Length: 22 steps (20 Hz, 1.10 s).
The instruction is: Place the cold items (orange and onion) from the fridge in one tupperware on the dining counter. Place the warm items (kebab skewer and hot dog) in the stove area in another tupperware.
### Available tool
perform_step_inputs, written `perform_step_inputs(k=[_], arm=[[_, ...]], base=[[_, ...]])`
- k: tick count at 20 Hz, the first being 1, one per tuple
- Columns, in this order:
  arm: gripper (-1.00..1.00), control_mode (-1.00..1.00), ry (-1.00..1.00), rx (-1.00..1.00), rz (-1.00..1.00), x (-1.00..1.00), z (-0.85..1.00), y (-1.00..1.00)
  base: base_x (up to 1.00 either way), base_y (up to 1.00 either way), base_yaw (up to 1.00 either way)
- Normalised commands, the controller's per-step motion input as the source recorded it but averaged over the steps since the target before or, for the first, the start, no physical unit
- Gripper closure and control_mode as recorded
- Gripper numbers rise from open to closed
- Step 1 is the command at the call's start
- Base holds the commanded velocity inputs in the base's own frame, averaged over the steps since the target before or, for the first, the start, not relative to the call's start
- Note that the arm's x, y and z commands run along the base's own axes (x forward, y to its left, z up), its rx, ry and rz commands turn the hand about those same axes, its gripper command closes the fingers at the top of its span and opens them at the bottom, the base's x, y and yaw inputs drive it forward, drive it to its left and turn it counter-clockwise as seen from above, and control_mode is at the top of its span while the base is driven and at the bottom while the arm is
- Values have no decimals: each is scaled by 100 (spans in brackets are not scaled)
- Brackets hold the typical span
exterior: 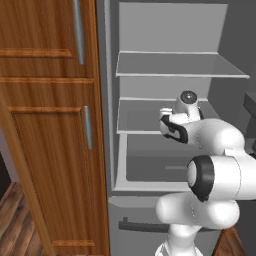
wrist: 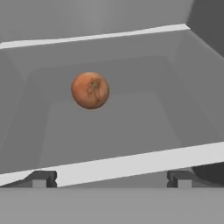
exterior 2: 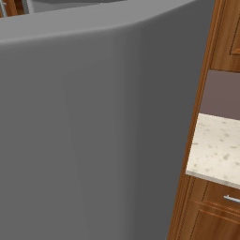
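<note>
One onion [wrist: 90, 90] sits on fridge's lower glass shelf, toward back left in hand view; gripper [wrist: 109, 178] hovers at front rim, fingers [wrist: 40, 178] spread wide, nothing held; arm reaches into open fridge [exterior: 170, 75].

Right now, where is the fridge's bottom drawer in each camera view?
Left base view: the drawer sits low centre, under the shelves, partly behind the arm.
Right base view: the grey fridge door blocks the line to it.
Hand view: across the middle, with a round orange-brown item on the glass shelf above it.
Shared landmark: the drawer's pale front rim.
</note>
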Motion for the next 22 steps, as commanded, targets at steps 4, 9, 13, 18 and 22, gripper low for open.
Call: perform_step_inputs(k=[4, 9, 13, 18, 22], arm=[[-100, -100, -6, 1, 5, 44, -7, -16], [-100, -100, -7, 0, 5, 39, -3, -5], [-100, -100, -8, 0, 7, 28, -10, 0], [-100, -100, -3, 0, 7, 25, -13, 0], [-100, -100, -2, 0, 5, 36, -13, 0]], base=[[0, 0, 0], [0, 0, 0], [0, 0, 0], [0, 0, 0], [0, 0, 0]])
